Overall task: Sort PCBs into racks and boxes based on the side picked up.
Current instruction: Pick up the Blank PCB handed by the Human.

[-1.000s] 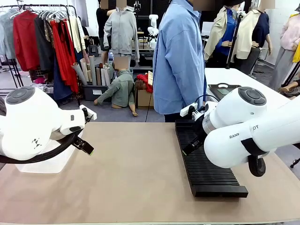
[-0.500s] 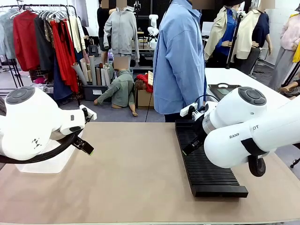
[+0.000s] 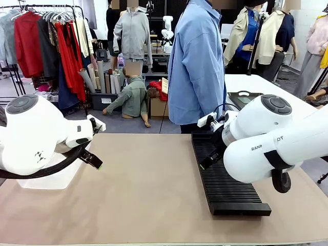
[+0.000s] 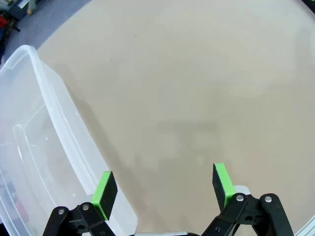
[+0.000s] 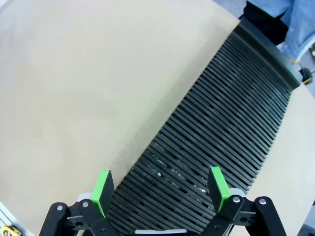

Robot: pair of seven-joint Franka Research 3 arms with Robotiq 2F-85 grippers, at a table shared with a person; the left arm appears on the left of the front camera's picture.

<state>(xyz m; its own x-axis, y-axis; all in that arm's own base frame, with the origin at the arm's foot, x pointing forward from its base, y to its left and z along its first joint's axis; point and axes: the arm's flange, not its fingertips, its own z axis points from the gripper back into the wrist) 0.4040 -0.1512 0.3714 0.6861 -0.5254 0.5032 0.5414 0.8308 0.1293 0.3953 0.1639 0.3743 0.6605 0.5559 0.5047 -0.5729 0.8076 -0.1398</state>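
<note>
Matte beige worktop (image 3: 143, 189) spreads smooth across the lower frame. At lower left, the left gripper (image 4: 163, 189) hangs wide open and empty beside a clear, round-cornered plastic box (image 4: 39, 147). At right, the right gripper (image 5: 159, 189), equally spread, holds nothing above the long black slotted rack (image 5: 216, 128). Beyond, a person (image 3: 197, 66) in a soft blue shirt stands.

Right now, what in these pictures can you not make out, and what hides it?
- Clear tub: front view, left arm covers most of it; left wrist view, picture edge cuts it, so contents are uncertain.
- Black rack: front view, right arm hides part of its right side; right wrist view, bottom edge cuts one end.
</note>
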